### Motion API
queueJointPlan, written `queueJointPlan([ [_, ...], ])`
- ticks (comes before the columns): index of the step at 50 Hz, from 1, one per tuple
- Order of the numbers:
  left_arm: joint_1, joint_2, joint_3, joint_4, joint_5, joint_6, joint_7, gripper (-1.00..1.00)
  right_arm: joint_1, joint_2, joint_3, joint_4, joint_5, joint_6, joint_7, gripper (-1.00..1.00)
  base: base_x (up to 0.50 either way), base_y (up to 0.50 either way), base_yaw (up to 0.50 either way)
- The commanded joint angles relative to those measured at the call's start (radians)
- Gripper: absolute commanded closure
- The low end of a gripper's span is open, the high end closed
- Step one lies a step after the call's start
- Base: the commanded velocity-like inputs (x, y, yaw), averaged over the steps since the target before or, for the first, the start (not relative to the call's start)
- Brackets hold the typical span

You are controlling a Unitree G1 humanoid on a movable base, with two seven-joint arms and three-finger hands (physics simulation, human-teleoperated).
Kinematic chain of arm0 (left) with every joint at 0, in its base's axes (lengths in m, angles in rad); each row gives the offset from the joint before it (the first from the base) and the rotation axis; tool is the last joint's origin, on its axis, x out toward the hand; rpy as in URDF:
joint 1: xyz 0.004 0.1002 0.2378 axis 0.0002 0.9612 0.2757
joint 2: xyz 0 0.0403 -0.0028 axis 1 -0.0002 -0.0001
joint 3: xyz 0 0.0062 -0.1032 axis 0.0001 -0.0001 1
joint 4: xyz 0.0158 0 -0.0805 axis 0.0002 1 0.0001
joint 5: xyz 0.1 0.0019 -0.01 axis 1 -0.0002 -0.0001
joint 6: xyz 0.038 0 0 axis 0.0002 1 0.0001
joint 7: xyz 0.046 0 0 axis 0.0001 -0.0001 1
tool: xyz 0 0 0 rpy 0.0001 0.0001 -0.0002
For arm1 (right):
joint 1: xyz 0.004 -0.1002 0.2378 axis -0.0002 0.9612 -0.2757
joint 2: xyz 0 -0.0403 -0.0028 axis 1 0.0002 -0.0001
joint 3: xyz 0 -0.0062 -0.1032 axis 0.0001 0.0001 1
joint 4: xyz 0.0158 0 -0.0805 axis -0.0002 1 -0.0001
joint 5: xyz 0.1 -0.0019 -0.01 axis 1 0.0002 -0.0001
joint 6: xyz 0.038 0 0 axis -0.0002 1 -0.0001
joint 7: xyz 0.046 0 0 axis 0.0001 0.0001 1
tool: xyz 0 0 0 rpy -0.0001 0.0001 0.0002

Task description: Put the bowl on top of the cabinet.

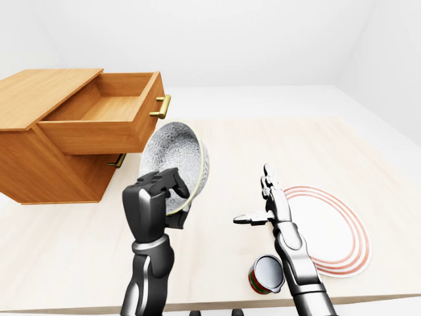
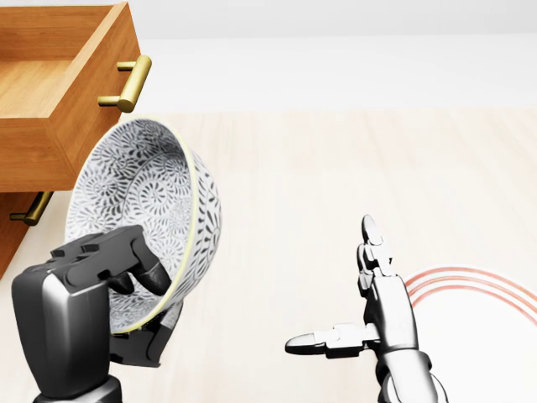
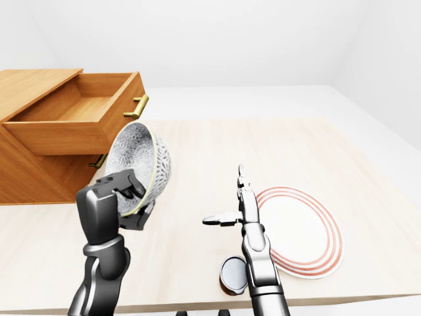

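Observation:
A grey-and-white patterned bowl (image 1: 176, 161) with a yellow-green rim is held tipped on its side, its inside facing the views. My left hand (image 1: 168, 197) is shut on its lower rim, lifting it above the table. The wooden cabinet (image 1: 39, 92) stands at the left of the left-eye view, its flat top bare and its top drawer (image 1: 99, 115) pulled out. The bowl hangs just right of and below the drawer's brass handle (image 1: 161, 106). My right hand (image 1: 263, 204) is open with fingers spread, empty, left of the plate.
A white plate with red rings (image 1: 332, 227) lies on the light wooden table (image 1: 263, 145) at the right. A small red-and-green can (image 1: 266, 273) stands upright near the table's bottom edge, by my right forearm. A second brass handle (image 1: 118, 160) shows under the open drawer.

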Motion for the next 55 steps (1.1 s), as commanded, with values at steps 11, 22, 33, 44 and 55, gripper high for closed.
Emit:
queueJointPlan([
  [11,-0.049,-0.015,0.051,-0.177,-0.082,0.000,-0.099,0.90,0.002,0.002,0.004,-0.001,-0.003,0.000,0.001,-1.00,0.00,0.00,0.00],
  [22,-0.124,-0.019,0.101,-0.284,-0.146,0.000,-0.215,0.90,0.003,0.003,0.007,-0.008,-0.005,0.005,0.002,-1.00,0.00,0.00,0.00],
  [33,-0.395,0.059,0.236,-0.340,-0.259,0.000,-0.365,0.90,-0.001,0.002,0.005,0.005,-0.007,-0.004,0.000,-1.00,0.00,0.00,0.00],
  [44,-0.616,0.196,0.344,-0.302,-0.324,0.000,-0.422,0.91,-0.008,0.004,0.009,0.016,-0.012,-0.005,0.000,-1.00,0.00,0.00,0.00],
  [55,-0.720,0.361,0.421,-0.132,-0.396,0.010,-0.346,0.91,-0.012,0.005,0.012,0.025,-0.013,-0.007,0.002,-1.00,0.00,0.00,0.00],
])
